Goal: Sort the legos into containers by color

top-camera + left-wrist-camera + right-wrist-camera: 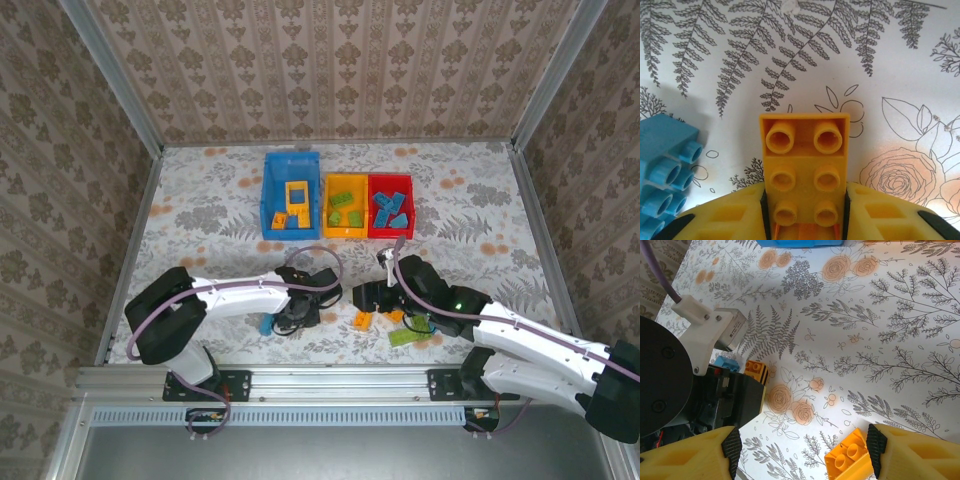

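Left jaws pinching orange brick (804, 165) — long axis pointing straight out, studs facing camera

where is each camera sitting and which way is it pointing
Top external: above and behind the arm bases, looking down on the table, the bins, the left arm and right arm.
Left wrist: on the left arm, low over the table, looking along the left claw, its fingers flanking an orange brick.
Right wrist: on the right arm, looking down through the open right claw at a second orange brick and the left arm.
Shared: both wrist views catch the blue brick beside the left claw.
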